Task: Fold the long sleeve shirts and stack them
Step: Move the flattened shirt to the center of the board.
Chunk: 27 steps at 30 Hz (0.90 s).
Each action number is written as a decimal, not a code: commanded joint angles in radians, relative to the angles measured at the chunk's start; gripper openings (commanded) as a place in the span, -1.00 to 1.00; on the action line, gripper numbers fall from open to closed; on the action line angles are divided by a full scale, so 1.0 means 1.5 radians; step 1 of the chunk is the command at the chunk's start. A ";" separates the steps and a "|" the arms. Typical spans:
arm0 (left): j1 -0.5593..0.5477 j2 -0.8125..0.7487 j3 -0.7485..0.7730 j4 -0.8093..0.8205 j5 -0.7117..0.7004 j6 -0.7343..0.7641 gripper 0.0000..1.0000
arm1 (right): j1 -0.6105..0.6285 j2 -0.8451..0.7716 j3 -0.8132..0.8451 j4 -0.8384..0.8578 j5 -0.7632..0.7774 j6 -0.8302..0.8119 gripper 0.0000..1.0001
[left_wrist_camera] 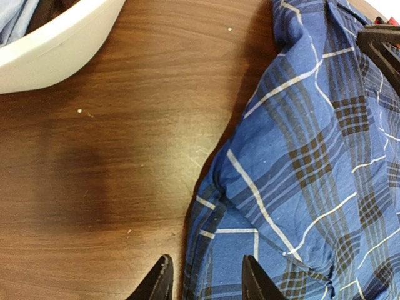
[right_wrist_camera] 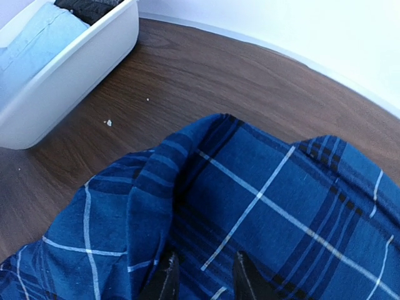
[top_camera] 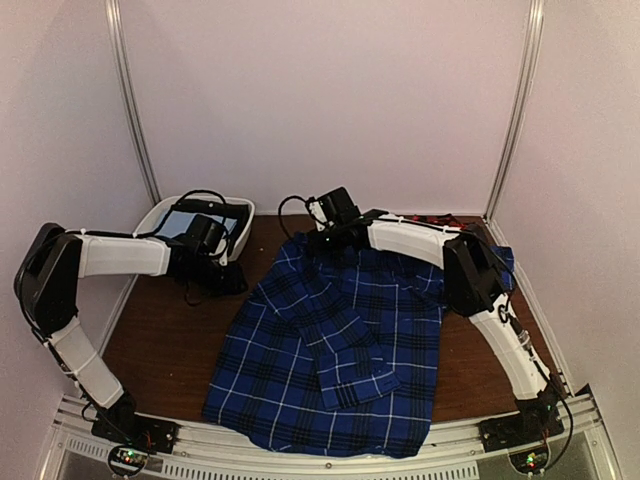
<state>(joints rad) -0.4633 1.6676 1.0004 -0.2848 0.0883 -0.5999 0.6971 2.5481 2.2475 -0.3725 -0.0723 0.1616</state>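
Brown wood lies bare along the left side of the table point(top_camera: 160, 340), between the white bin point(top_camera: 160, 212) in the far left corner and the blue plaid shirt point(top_camera: 300, 390). That strip is the widest open room. White walls close in on three sides.

The shirt is spread over the middle and right of the table. Its near hem reaches the metal rail point(top_camera: 330, 462) at the front edge. One sleeve point(top_camera: 345, 360) is folded across its front. Its right side runs under the right arm point(top_camera: 480, 280), so little wood shows there.

The left arm point(top_camera: 120, 255) reaches in from the left. The left jaws stand partly spread just above the shirt's left edge, which passes under the gap; no cloth is pinched. The right jaws are also partly spread, over rumpled folds at the far end of the shirt, not clamped on them as far as the wrist view shows.

The bin holds a light blue cloth point(right_wrist_camera: 37, 37) and something black point(right_wrist_camera: 94, 7). It sits near the left jaws and well apart from the shirt's far corner, with bare wood between.
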 commanded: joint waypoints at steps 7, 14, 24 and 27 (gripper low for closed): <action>0.010 -0.021 -0.012 0.023 -0.002 0.006 -0.21 | 0.032 -0.024 -0.030 0.024 -0.011 -0.006 0.04; 0.010 -0.027 -0.015 0.019 -0.005 0.006 -0.21 | 0.029 0.009 0.006 0.023 0.002 -0.005 -0.28; 0.010 -0.031 -0.017 0.013 -0.009 0.005 -0.19 | 0.015 0.011 0.028 0.010 -0.031 -0.013 -0.48; 0.010 -0.028 -0.014 0.013 -0.008 0.005 -0.19 | 0.017 0.008 0.021 0.007 -0.043 -0.011 -0.32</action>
<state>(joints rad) -0.4568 1.6482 0.9821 -0.2859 0.0856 -0.5999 0.7227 2.5576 2.2547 -0.3561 -0.1059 0.1501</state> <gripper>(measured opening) 0.404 0.309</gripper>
